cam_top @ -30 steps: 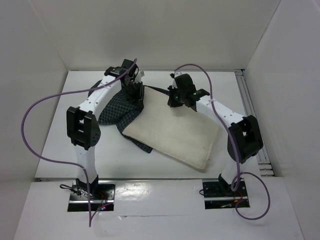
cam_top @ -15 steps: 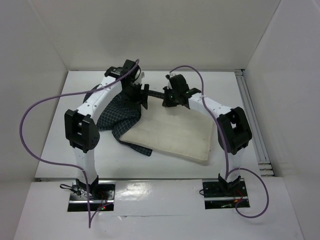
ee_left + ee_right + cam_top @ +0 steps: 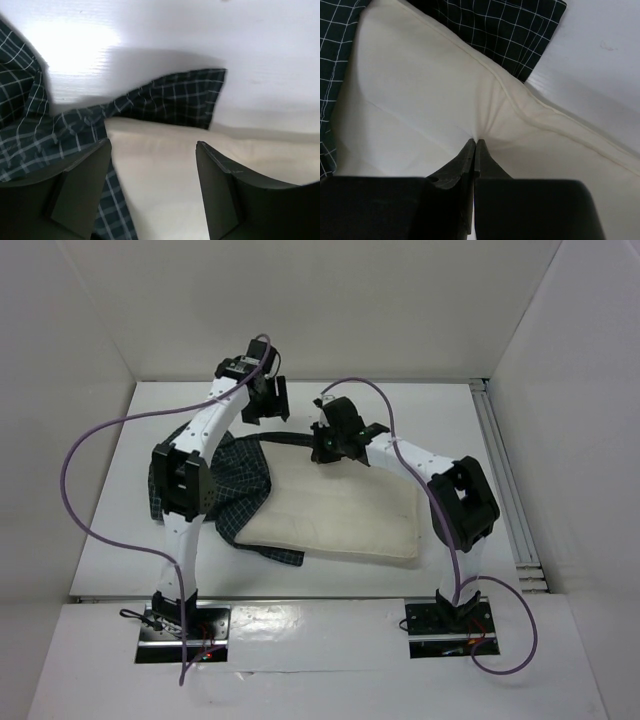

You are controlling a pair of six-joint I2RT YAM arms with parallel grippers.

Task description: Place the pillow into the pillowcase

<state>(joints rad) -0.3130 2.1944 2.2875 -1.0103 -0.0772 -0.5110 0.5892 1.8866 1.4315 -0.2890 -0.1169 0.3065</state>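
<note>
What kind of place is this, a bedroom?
Probably not; it looks like a robot test booth. Plain white walls box in a white table, with a left arm and a right arm bolted at its edge, and a pillow on it.

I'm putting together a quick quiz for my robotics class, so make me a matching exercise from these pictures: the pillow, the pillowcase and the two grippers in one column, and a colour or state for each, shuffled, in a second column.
Column one
1. pillow
2. pillowcase
3. left gripper
4. right gripper

Column two
A. shut, pinching cream fabric
B. dark with a thin white grid
C. open, nothing between the fingers
D. cream-white and plump

Pairs: 1-D, 2-B, 3-C, 4-A
</note>
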